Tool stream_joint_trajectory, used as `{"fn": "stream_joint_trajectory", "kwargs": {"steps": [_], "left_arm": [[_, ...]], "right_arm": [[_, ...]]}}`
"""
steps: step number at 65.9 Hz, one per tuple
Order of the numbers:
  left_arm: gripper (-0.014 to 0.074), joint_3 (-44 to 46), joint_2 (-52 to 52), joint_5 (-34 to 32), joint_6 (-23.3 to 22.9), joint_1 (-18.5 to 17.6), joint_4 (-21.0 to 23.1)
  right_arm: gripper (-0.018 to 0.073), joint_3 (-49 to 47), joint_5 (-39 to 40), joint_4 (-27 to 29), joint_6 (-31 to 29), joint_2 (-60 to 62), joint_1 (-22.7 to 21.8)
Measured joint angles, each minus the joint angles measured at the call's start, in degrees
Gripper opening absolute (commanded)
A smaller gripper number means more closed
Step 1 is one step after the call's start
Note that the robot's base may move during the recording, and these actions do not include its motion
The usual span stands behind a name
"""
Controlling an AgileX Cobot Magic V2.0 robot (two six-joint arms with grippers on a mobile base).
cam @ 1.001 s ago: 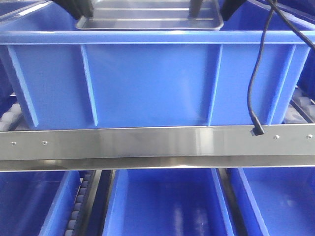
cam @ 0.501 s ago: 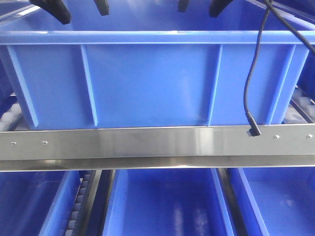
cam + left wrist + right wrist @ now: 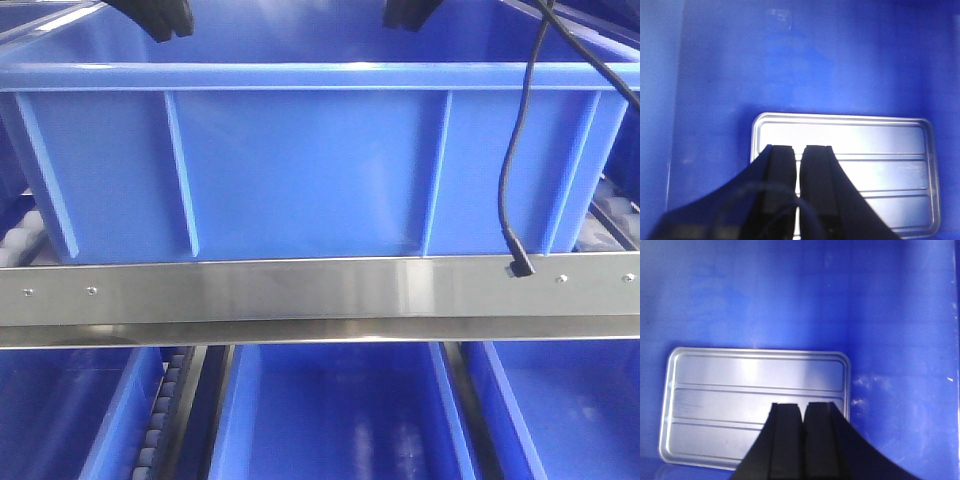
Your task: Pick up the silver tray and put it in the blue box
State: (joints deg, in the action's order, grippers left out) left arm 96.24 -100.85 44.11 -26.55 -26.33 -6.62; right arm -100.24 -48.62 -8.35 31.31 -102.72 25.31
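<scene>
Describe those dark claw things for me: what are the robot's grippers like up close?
Both are plain matte black with no markings. The left gripper and the right gripper each have two flat, blocky fingers with squared tips, widening into a curved black body. A thin dark cable loops across the left one's base.

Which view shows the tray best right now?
The right wrist view: nearly the whole tray lies flat on the box floor, only its near edge behind the fingers. The left wrist view hides more of it. The front view shows none; the box wall blocks it.

Matte black flat-faced fingers (image 3: 782, 170)
</scene>
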Motion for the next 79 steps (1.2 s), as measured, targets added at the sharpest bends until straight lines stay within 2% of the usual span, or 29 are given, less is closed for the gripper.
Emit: {"fn": "stream_joint_trajectory", "kwargs": {"steps": [9, 15, 29, 38, 47, 58, 69, 79], "left_arm": [[0.0004, -0.26, 0.00, 0.02, 0.00, -0.76, 0.30], [0.0004, -2.37, 0.74, -2.46, 0.00, -2.16, 0.30], [0.0004, -11.87, 5.73, -11.29, 0.00, -6.22, 0.39], [0.0004, -20.87, 11.18, -21.09, 0.00, -7.65, 0.39], [0.0004, -29.62, 17.60, -32.92, 0.00, -7.63, 0.08], [0.0004, -40.74, 26.59, -45.95, 0.00, -7.63, -4.49], [0.0004, -50.73, 37.61, -50.94, 0.00, -7.63, -8.48], [0.0002, -57.82, 48.41, -51.16, 0.00, -7.63, -10.20]], "right_arm": [[0.0052, 0.47, 0.12, 0.00, -2.83, 0.38, 0.75], [0.0052, 2.65, 2.09, 0.00, -4.91, 1.86, 2.07], [0.0052, 13.82, 15.23, 0.11, -6.26, 10.44, 4.61], [0.0052, 24.18, 23.20, -0.47, -6.82, 18.57, 4.72], [0.0052, 35.03, 29.50, -4.16, -6.95, 27.69, 4.72], [0.0052, 47.84, 37.97, -11.39, -6.95, 40.82, 4.72], [0.0052, 55.84, 37.97, -14.20, -6.99, 53.11, 4.72], [0.0052, 59.15, 32.33, -14.43, -6.99, 63.67, 4.72]]}}
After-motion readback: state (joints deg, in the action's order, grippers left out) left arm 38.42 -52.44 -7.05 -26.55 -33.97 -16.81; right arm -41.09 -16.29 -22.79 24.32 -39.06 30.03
